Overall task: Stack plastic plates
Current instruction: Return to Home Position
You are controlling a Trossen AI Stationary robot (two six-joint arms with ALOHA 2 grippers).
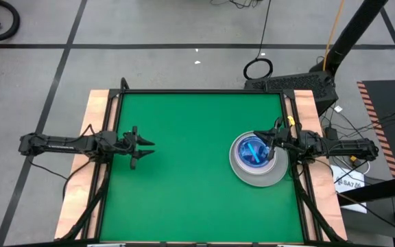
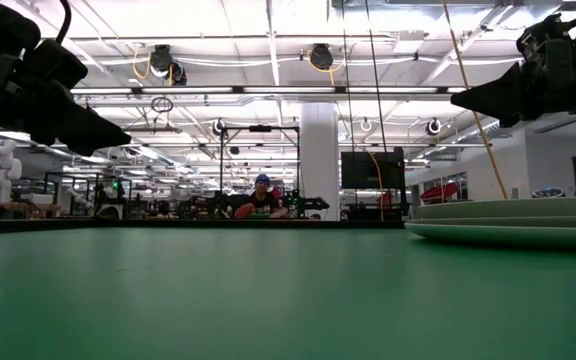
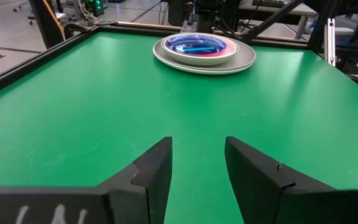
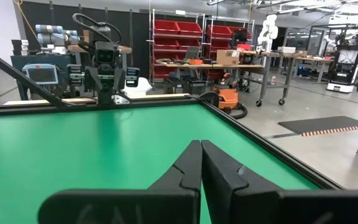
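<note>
Stacking looked finished: the plate stack [image 1: 254, 163] sat at the right of the green surface [image 1: 190, 185]. The right pincer [image 1: 271, 144] hovered over its edge, closed and empty. The left pincer [image 1: 145, 147] was parted, empty, well apart. Next, probably: both arms retract home.

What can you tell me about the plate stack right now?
The plate stack sits flat on the green table, on its right side: a wide grey plate lowest, paler plates nested above, a pink rim showing, a translucent blue plate on top. The right gripper hangs above its edge, clear of it.
</note>
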